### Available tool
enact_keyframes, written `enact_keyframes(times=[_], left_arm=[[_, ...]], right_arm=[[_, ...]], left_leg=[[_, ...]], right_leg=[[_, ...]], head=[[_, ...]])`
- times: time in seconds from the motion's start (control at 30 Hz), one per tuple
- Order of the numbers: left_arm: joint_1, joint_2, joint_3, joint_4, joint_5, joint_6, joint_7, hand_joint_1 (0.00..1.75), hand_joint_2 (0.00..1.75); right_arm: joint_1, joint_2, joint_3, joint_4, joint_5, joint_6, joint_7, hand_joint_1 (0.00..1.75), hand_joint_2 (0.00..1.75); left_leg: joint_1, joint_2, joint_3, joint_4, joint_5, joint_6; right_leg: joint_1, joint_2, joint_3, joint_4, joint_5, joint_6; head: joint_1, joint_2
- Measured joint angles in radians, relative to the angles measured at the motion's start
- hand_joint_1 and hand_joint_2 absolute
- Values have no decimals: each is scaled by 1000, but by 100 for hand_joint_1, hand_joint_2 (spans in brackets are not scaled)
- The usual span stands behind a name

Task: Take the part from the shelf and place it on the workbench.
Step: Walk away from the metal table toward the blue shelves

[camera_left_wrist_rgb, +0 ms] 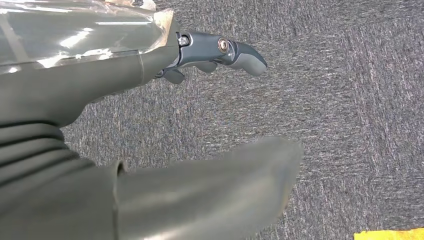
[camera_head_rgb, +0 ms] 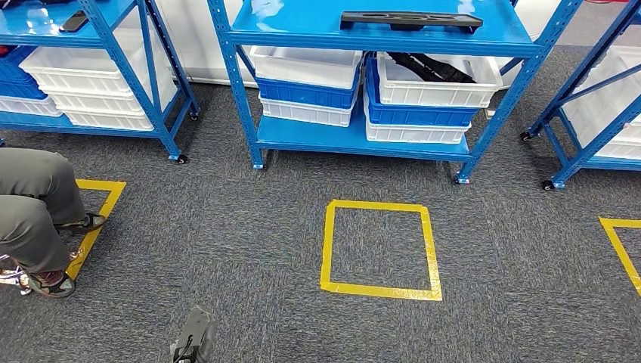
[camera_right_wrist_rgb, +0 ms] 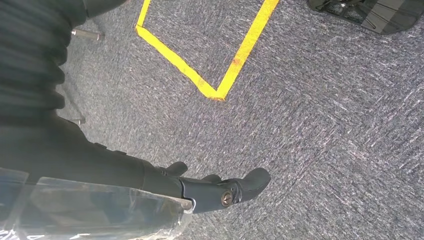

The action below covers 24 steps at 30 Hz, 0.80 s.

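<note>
Left hand [camera_left_wrist_rgb: 150, 165] hangs over grey carpet [camera_head_rgb: 249, 249], fingers [camera_left_wrist_rgb: 240, 55] stretched out loosely, holding nothing. Right hand [camera_right_wrist_rgb: 165, 185] likewise low over carpet, fingers [camera_right_wrist_rgb: 250, 182] extended and empty, near a yellow tape corner [camera_right_wrist_rgb: 217, 92]. Ahead, a yellow tape square [camera_head_rgb: 380, 249] on the floor. Beyond it, the blue shelf [camera_head_rgb: 363, 140]; the black part [camera_head_rgb: 412, 20] lies flat on its upper level, well apart from both hands.

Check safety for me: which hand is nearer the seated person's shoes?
Left. The left hand hangs low, just right of the shoes. The right hand hangs at the robot's other side, above carpet near a tape corner.
</note>
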Motion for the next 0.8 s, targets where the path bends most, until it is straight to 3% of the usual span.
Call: enact_keyframes(times=[0.8], left_arm=[[0, 5, -12, 0, 17, -3, -8, 0, 0]], right_arm=[[-2, 9, -16, 0, 28, 2, 7, 0, 175]], left_leg=[[-1, 0, -1, 1, 0, 1]], right_leg=[[-2, 0, 0, 0, 1, 1]], head=[[0, 0]])
